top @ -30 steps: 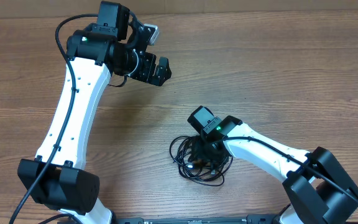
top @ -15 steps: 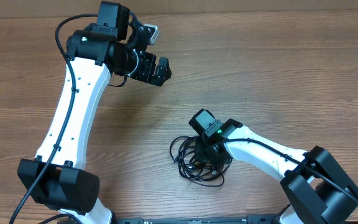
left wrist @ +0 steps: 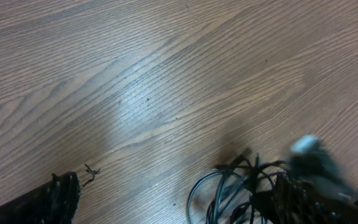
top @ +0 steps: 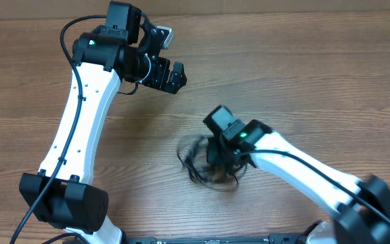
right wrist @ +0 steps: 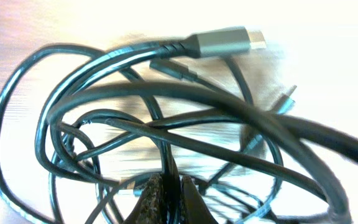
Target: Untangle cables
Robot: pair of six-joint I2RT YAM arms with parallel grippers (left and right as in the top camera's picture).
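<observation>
Pinches one strand of the cable tangle (top: 205,168) near the middle of the table (top: 303,81) in the right gripper (top: 218,157), fingers pressed together; holds the left gripper (top: 175,76) spread, empty, well apart. Light, limp, springy by the look; likely best taken by the grey plug (right wrist: 225,41).

Tabletop (top: 283,68): wood grain, smooth, semi-matt w/ soft sheen. Cables (right wrist: 166,93): black plastic jacket, glossy. Connector (right wrist: 225,41): grey metal, satin. Right pincer (right wrist: 165,190) pads (right wrist: 148,204): black, rough-textured. Arm shells (top: 80,129): white glossy plastic.
</observation>
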